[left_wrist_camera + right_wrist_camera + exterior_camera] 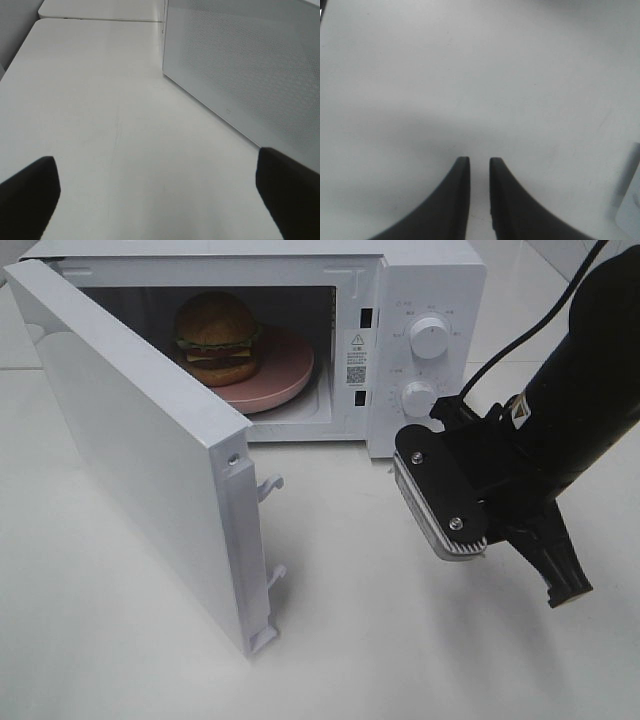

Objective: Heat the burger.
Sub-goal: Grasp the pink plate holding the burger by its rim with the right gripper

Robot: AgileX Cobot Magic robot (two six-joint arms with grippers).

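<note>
Burger (217, 338): sits on the pink plate (292, 377) inside the microwave (430, 280), toward the left of the cavity.
Door (130, 440): swung wide open, standing out over the worktop (400, 650).
My right end effector (479, 164): fingers parted by a narrow slit with nothing between them; I hang above the worktop in front of the dials (430, 337), not touching them.
My left end effector (156, 159): fingers spread wide, gripping nothing, well above the worktop near a dotted white panel (240, 65).
</note>
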